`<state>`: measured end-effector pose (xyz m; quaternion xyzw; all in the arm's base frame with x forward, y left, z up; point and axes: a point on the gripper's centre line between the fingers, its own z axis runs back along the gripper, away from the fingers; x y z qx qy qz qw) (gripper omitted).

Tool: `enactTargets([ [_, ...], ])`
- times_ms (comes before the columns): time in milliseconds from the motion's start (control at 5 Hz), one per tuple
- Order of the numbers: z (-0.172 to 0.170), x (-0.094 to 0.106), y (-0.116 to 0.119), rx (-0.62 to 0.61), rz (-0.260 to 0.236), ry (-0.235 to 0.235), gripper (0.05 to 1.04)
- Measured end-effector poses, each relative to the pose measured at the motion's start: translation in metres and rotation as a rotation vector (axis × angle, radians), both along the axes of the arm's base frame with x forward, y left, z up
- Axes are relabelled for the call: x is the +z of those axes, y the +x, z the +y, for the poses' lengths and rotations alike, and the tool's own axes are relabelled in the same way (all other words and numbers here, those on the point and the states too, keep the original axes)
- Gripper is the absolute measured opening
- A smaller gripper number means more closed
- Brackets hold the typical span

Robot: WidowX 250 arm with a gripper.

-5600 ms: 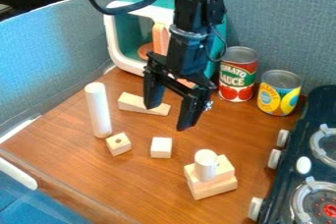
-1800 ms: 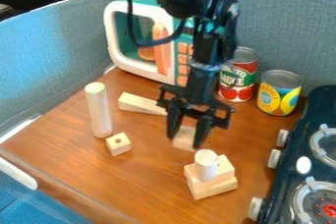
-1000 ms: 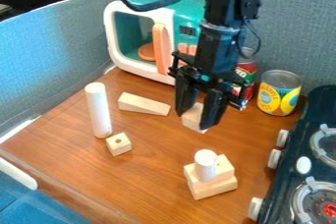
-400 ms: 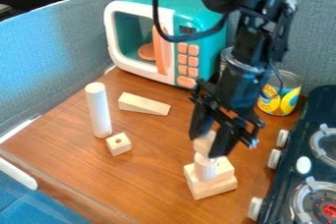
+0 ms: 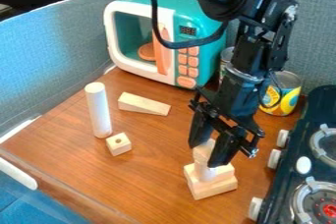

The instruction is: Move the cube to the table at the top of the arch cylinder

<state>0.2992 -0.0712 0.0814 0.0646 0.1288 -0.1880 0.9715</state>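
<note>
Hanging over the brown wooden counter point(image 5: 151, 169), my black two-finger tool point(image 5: 207, 152) is gripping above the stacked pale wooden blocks point(image 5: 216, 186). The upright white cylinder point(image 5: 205, 173) is standing beneath my closed-in fingers, which are holding the small pale wooden cube point(image 5: 203, 150) at its top; releasing well is depending on centring one over the other.

Arm point(image 5: 253, 46) in from 12 o'clock, bent near 1, then slanting down toward 7. Black cable point(image 5: 220, 35) loops off its 10 o'clock side. Claw point(image 5: 207, 154) at 5 o'clock of view, tips down, fingers point(image 5: 225, 148) partly apart.
</note>
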Motion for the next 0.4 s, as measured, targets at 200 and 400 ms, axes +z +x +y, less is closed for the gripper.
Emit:
enactTargets([
  [200,0.0085,-0.0015,0.0044,0.033,-0.017,-0.008,0.533],
  [400,0.0126,-0.0012,0.0059,0.044,-0.021,-0.006,0.533],
])
